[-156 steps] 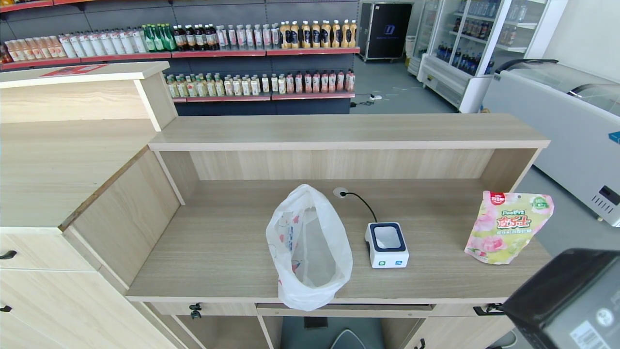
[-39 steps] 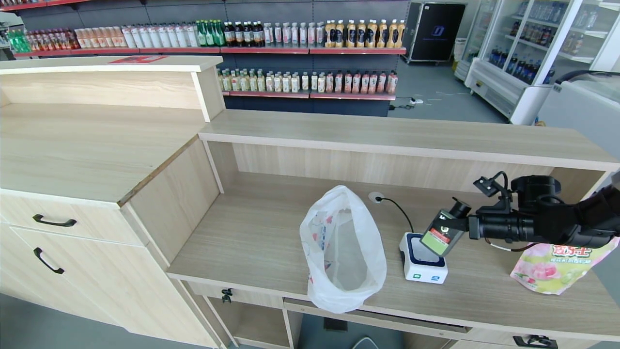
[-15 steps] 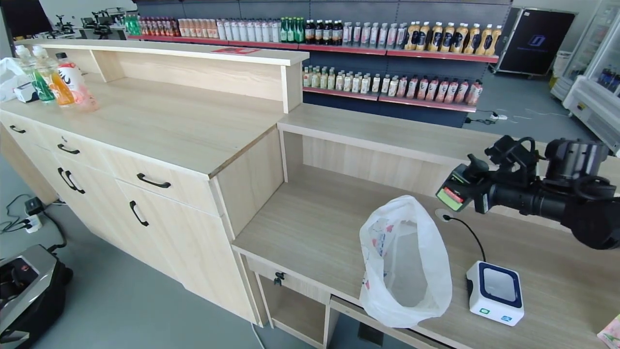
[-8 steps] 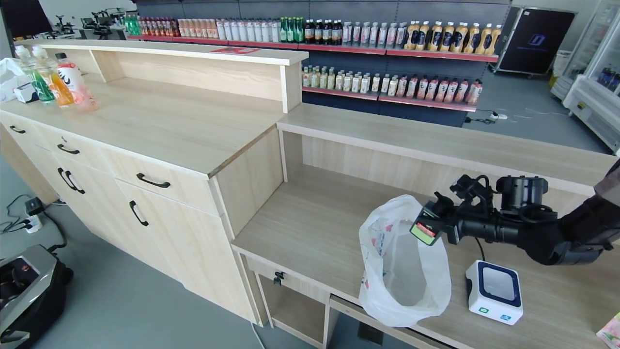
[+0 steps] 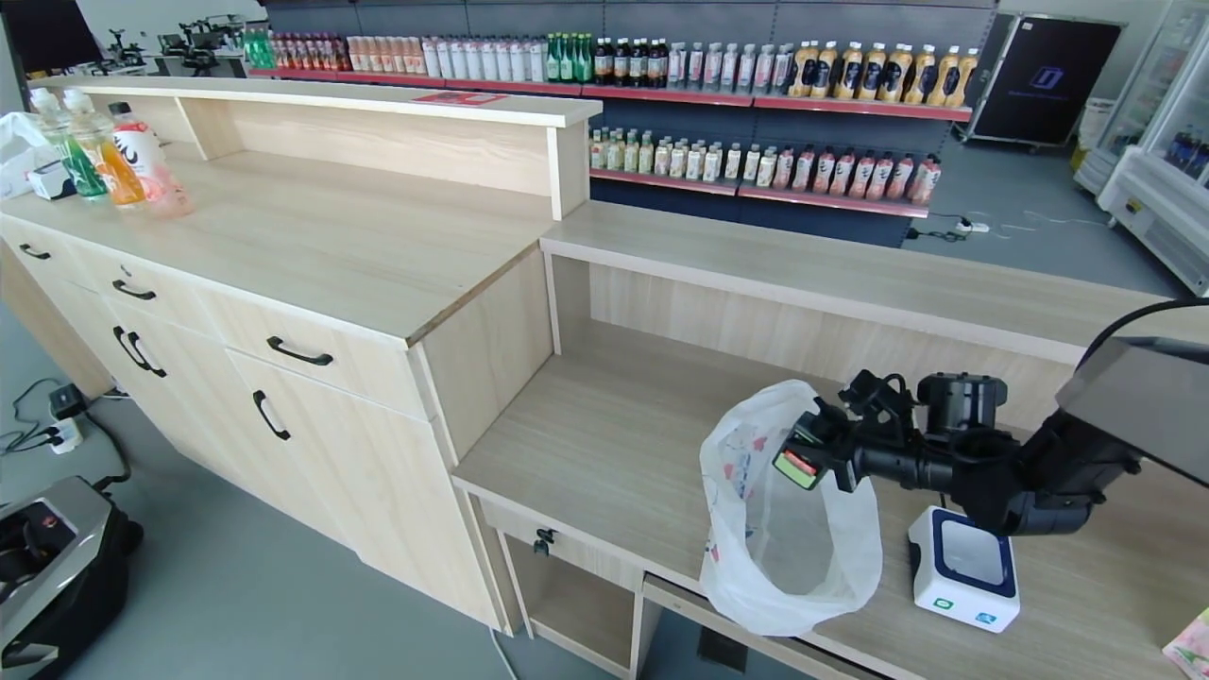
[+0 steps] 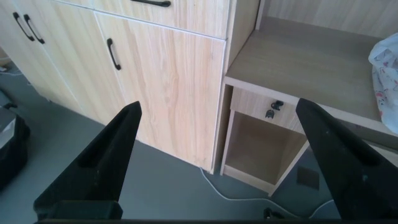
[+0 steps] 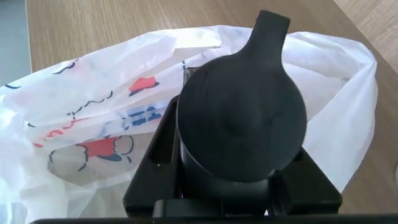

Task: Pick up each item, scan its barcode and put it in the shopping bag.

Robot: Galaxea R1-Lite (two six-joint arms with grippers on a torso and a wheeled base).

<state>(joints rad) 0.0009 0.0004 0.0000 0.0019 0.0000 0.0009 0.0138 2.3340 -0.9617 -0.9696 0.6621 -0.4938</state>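
One right end effector (image 5: 804,460) pinches a small green-and-red pack (image 5: 795,467) above the shopping bag (image 5: 732,534) mouth; the pack's face tilts left, its long axis unclear; left end effector (image 6: 219,104) spread wide.

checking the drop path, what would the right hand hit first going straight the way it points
Probably the shopping bag: the right hand, holding a small item, points at its open mouth, so the plastic comes first; depth is unclear.

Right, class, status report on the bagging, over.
Right gripper shut on pack, over bag mouth. Left gripper open, empty. Scanner beside bag, not in the way.
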